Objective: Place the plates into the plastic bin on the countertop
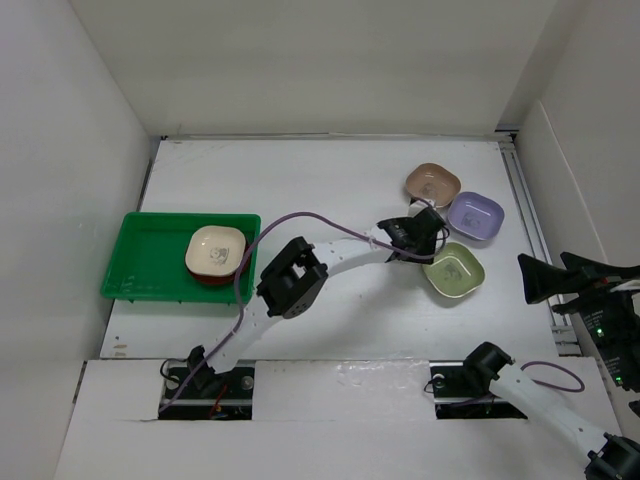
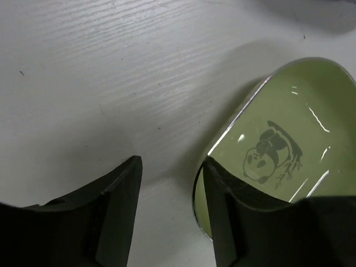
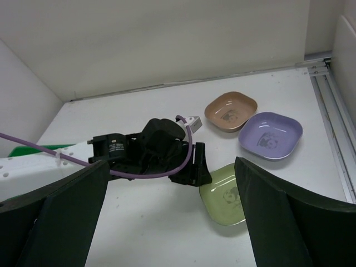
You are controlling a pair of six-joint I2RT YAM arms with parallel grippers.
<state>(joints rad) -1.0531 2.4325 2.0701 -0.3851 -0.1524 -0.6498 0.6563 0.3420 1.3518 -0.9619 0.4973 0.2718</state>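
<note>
The olive green plate (image 1: 455, 270) lies on the white countertop (image 1: 300, 180), right of centre. My left gripper (image 1: 430, 245) is open at its near-left rim. In the left wrist view (image 2: 171, 167) one finger is over the green plate (image 2: 278, 144) and the other is outside it, with the rim between them. The tan-pink plate (image 1: 432, 183) and a lavender plate (image 1: 476, 216) lie just behind. The green plastic bin (image 1: 150, 255) at the left holds a cream plate (image 1: 215, 250) stacked on a red-brown one (image 1: 205, 280). My right gripper (image 1: 541, 258) is open and empty at the far right.
White walls close in the countertop on the left, back and right. A metal rail (image 1: 530, 210) runs along the right edge. The right wrist view shows the green plate (image 3: 228, 194), the tan-pink plate (image 3: 230, 111), the lavender plate (image 3: 271, 134) and my left gripper (image 3: 197, 167).
</note>
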